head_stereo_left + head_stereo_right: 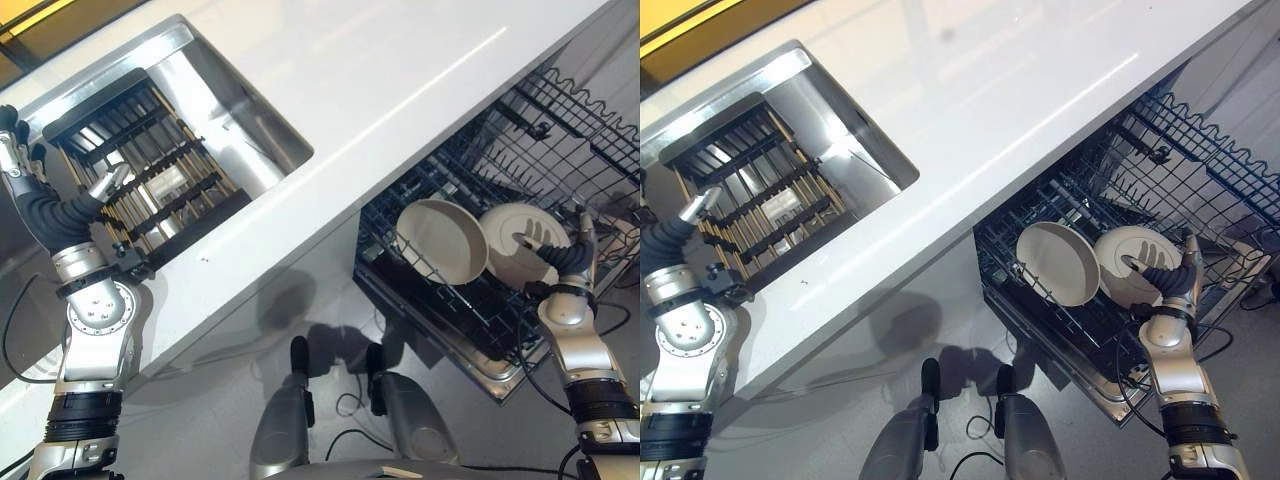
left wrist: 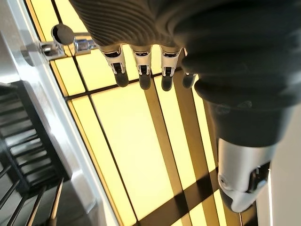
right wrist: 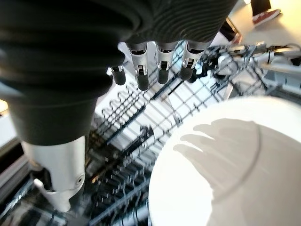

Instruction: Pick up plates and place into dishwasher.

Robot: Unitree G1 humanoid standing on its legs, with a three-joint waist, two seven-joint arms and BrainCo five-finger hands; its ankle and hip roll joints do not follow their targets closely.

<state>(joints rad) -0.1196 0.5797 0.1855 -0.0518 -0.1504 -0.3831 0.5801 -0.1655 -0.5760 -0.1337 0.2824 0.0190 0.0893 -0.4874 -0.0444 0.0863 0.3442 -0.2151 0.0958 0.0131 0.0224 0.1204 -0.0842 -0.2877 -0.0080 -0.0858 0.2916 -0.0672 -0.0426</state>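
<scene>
Plates (image 1: 441,240), round, glossy white; wire rack (image 1: 520,150); right robot hand (image 1: 568,258) beside.

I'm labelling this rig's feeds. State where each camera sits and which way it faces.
Left eye: on the head, looking down at counter, sink, dishwasher rack; both arms show.
Right eye: beside it, same scene, two plates shared.
Left wrist: along the left robot hand, relaxed fingers over yellow panels.
Right wrist: along the right robot hand, open above a plate and the rack, shared with the eyes.
</scene>
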